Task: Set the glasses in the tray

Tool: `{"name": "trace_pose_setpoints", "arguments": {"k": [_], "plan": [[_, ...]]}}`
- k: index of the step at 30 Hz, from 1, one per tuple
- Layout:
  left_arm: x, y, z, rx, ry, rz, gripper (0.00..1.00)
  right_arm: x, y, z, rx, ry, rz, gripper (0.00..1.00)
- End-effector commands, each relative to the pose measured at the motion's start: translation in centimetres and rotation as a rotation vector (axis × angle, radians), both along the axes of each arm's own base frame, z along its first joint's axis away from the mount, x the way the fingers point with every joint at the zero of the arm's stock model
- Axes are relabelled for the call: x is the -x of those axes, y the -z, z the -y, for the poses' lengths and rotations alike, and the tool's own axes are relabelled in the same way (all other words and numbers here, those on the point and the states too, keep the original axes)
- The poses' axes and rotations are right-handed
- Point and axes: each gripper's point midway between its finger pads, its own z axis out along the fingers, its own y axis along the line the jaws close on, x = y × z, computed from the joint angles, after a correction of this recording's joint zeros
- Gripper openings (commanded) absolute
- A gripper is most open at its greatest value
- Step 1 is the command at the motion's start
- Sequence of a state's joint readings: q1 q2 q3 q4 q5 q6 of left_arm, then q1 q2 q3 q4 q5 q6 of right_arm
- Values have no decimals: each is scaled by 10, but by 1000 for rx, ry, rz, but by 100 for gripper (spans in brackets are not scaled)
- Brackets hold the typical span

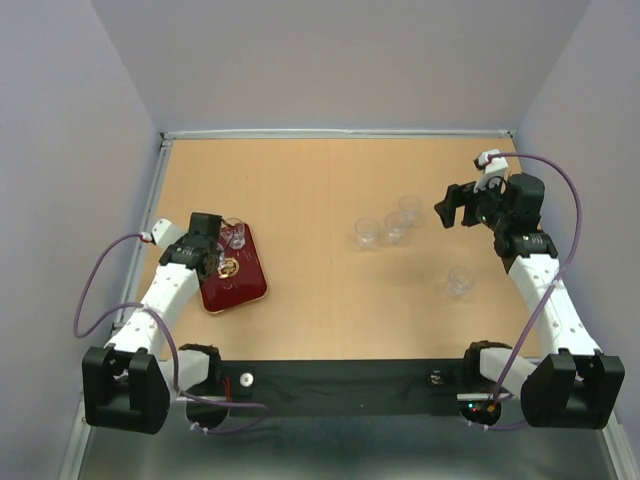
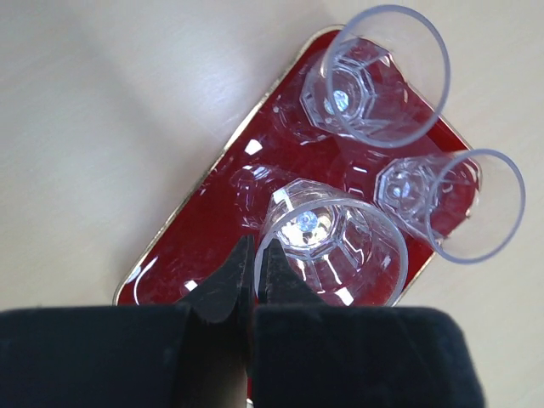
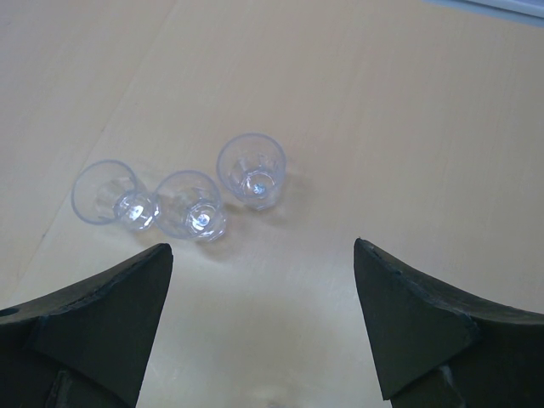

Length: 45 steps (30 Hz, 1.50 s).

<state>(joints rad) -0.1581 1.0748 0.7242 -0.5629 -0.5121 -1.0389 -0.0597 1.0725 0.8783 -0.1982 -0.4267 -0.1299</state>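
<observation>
The dark red tray (image 1: 245, 285) lies at the left; it fills the left wrist view (image 2: 204, 246). My left gripper (image 1: 213, 257) is over it, shut on the rim wall of a clear glass (image 2: 336, 242), one finger inside and one outside (image 2: 259, 248). Two more glasses (image 2: 382, 72) (image 2: 450, 204) stand at the tray's far end. Three glasses stand in a row on the table (image 1: 367, 232) (image 1: 395, 226) (image 1: 409, 208), and they also show in the right wrist view (image 3: 194, 204). My right gripper (image 1: 452, 208) hovers open and empty just right of them (image 3: 263, 314).
One more glass (image 1: 459, 281) stands alone on the wooden table at the right, near my right arm. A metal rail (image 1: 340, 133) runs along the table's far edge, with grey walls around. A black bar (image 1: 340, 385) crosses the near edge between the arm bases.
</observation>
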Motion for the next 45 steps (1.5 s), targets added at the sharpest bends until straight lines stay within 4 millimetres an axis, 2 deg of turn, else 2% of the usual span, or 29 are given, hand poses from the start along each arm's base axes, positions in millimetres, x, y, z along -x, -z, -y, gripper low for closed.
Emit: {"name": "trace_pose_setpoints", "arguments": {"k": [1, 11, 17, 19, 20, 22, 23, 26, 30, 35, 39, 40, 41, 42, 43, 44, 45], "plan": [[-1, 5, -16, -12, -72, 11, 0, -2, -14, 3, 0, 14, 64, 92], [-8, 9, -35, -46, -127, -8, 0, -3, -14, 4, 2, 17, 65, 92], [-11, 14, -37, -37, -136, -31, 8, -3, -13, 5, 5, 21, 64, 92], [-11, 13, -38, -38, -138, -28, 14, -3, -13, 5, 4, 23, 63, 92], [-10, 12, -39, -39, -143, -27, 27, -4, -13, 6, 6, 24, 65, 92], [-9, 8, -40, -44, -145, -24, 43, -4, -13, 5, 5, 22, 65, 92], [-10, 6, -41, -46, -144, -17, 54, -3, -13, 5, 4, 21, 64, 92], [-9, -3, -41, -48, -127, -4, 66, -3, -12, 5, 6, 20, 63, 92], [-8, -25, -38, -40, -99, 37, 70, -3, -12, 5, 7, 17, 65, 92], [-7, -71, -37, -86, 5, 139, 70, -1, -11, 2, 7, -7, 64, 92], [-18, -94, -12, -101, 263, 216, 71, 2, -8, -6, -4, -62, 59, 92], [-21, -94, 4, -65, 369, 235, 71, 3, -8, -10, -10, -84, 59, 92], [-25, -106, 12, -85, 448, 287, 76, 4, -7, -12, -15, -95, 54, 92], [-27, -106, 29, -48, 547, 313, 80, 5, -5, -15, -23, -114, 48, 92], [-32, -114, 37, -49, 602, 364, 83, 6, -4, -16, -25, -123, 47, 92], [-32, -121, 48, -40, 671, 406, 98, 6, -4, -17, -26, -131, 46, 92], [-33, -123, 56, -49, 737, 427, 99, 7, -2, -18, -27, -137, 42, 92]]}}
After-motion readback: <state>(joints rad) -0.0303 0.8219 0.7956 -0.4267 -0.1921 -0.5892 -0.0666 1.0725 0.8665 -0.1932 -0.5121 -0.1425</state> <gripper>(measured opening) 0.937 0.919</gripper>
